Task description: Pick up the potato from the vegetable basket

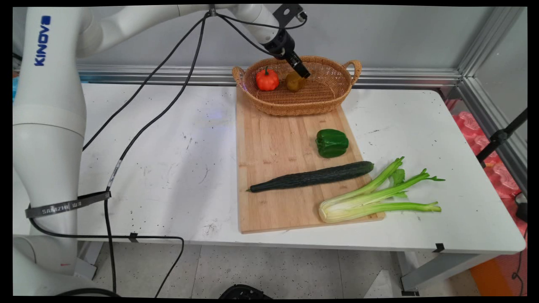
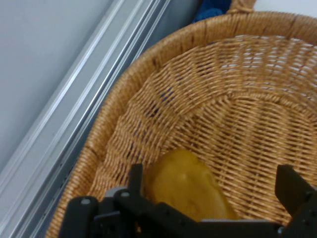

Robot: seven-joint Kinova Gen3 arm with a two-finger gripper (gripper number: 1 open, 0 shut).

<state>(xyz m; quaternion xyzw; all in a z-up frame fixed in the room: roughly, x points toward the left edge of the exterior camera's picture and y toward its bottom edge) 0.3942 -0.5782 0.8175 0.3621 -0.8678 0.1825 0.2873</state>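
I saw the gripper (image 1: 301, 72) reaching down into the wicker basket (image 1: 328, 90) at the far end of the wooden cutting board (image 1: 273, 147). In the hand view its two black fingers (image 2: 292, 186) stood wide apart, with a clear gap only on the right side. Between them lay a yellow-brown fruit (image 2: 185, 186). It looked like a pear to me, but I could only see part of it, so I was not sure. The left finger seemed to sit just beside the fruit, and I could not tell if it touched. The right finger was clear of it.

The fruit was smooth and a little shiny, and it rested on the woven floor of the basket, near the far wall. Just left of it in the basket sat a small orange pumpkin (image 1: 267, 79) with a green stem.

Nearer to me on the board lay a green bell pepper (image 1: 332, 143), and nearer still a long dark cucumber (image 1: 311, 176) lying across the board. A bunch of celery (image 1: 374, 195) lay at the board's near right corner, with its leafy ends out on the white table (image 1: 168, 168).
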